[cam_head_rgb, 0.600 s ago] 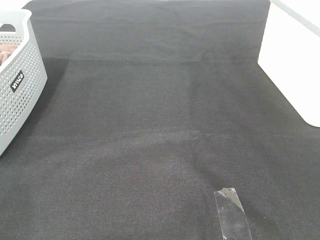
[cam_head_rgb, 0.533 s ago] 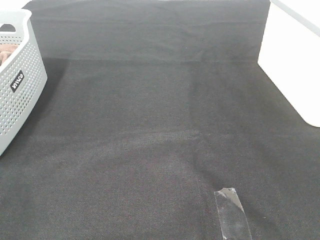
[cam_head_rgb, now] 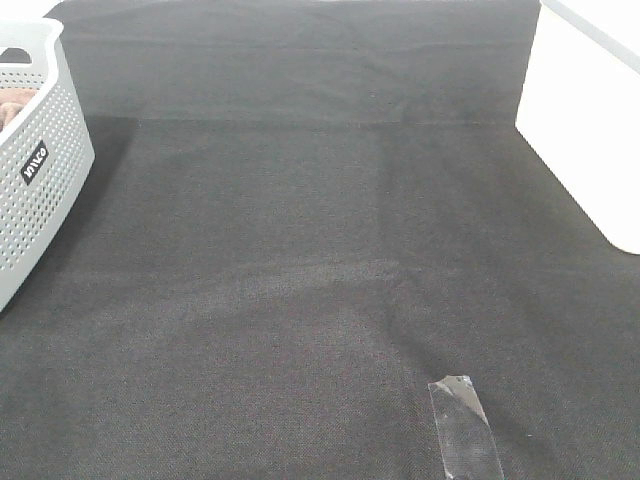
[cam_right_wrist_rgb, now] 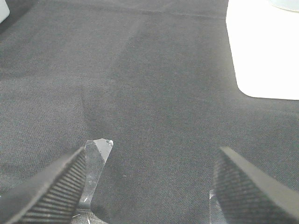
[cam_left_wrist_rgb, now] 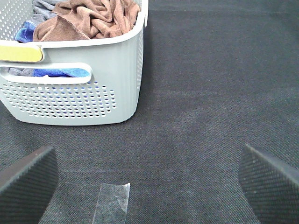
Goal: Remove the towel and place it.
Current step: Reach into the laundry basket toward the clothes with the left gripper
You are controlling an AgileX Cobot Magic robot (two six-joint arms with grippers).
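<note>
The brown towel (cam_left_wrist_rgb: pixel 93 18) lies crumpled in the grey perforated basket (cam_left_wrist_rgb: pixel 93 93), heaped above its rim. In the exterior high view only a sliver of the towel (cam_head_rgb: pixel 12 105) shows inside the basket (cam_head_rgb: pixel 40 160) at the far left. My left gripper (cam_left_wrist_rgb: pixel 147 186) hovers over the black cloth short of the basket, open and empty, with one fingertip (cam_left_wrist_rgb: pixel 25 182) on each side of the view. My right gripper (cam_right_wrist_rgb: pixel 152 186) is open too, holds nothing, and hangs over bare black cloth away from the basket. Neither gripper appears in the exterior high view.
Blue and grey cloths (cam_left_wrist_rgb: pixel 60 72) lie under the towel in the basket. A strip of clear tape (cam_head_rgb: pixel 463 425) is stuck to the black tablecloth (cam_head_rgb: pixel 320 230) near the front. A white surface (cam_head_rgb: pixel 590 120) borders the table's right side.
A faint shadow on the black cloth shifts slightly. Nothing else has moved.
</note>
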